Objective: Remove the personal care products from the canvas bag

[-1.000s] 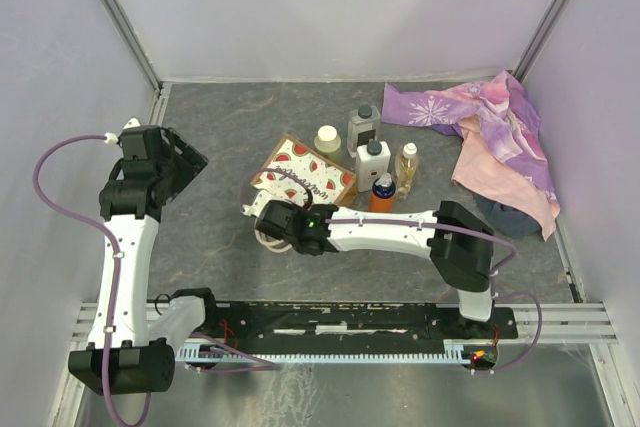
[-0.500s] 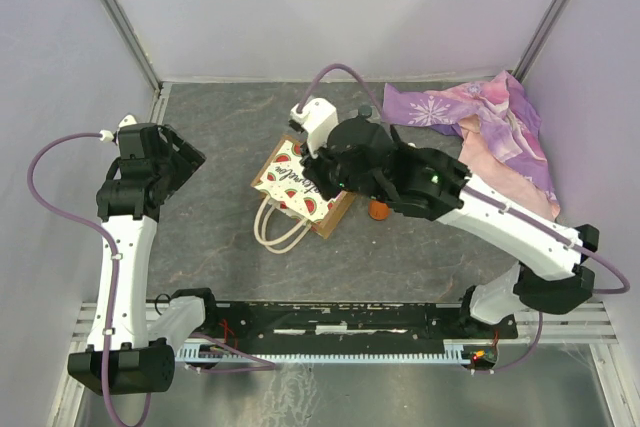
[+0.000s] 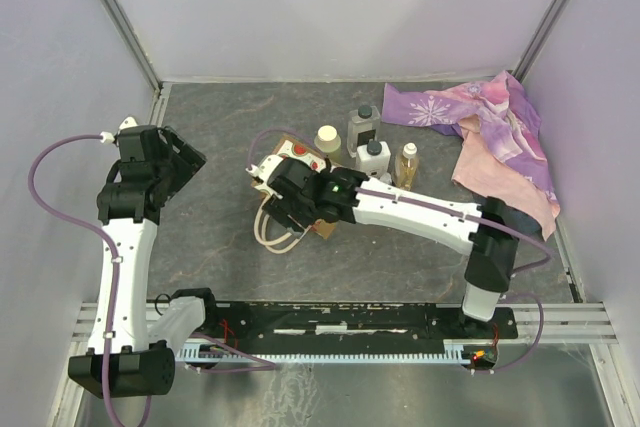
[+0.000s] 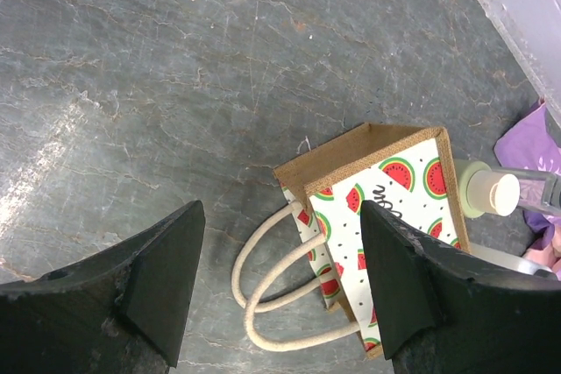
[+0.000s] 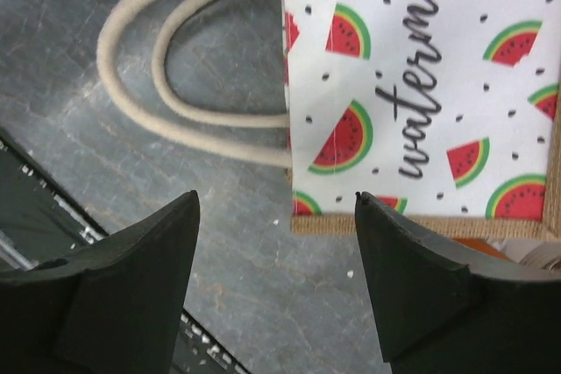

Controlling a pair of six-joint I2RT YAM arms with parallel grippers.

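Observation:
The canvas bag (image 5: 421, 85) lies on its side, watermelon panel up, cream handles (image 5: 175, 85) looped toward the near edge. My right gripper (image 5: 276, 278) hangs open just above the bag's lower corner, holding nothing; from above it (image 3: 283, 209) covers most of the bag (image 3: 300, 152). Behind the bag stand the personal care products: a cream-capped round bottle (image 3: 327, 139), a white boxy dark-capped one (image 3: 373, 157) and a slim yellowish one (image 3: 406, 165). An orange sliver (image 5: 473, 247) peeks from under the bag's edge. My left gripper (image 3: 175, 159) is open at the far left, the bag (image 4: 386, 216) ahead of it.
A clear dark-capped bottle (image 3: 362, 125) stands behind the others. A purple-pink floral cloth (image 3: 490, 132) is heaped at the back right. Pale lavender walls close in the mat on three sides. The rail (image 3: 350, 322) runs along the near edge.
My right gripper, shut by the bag's handles a second ago, swung up over the bag, came back down and opened. The bag stayed in place. The left arm stayed still.

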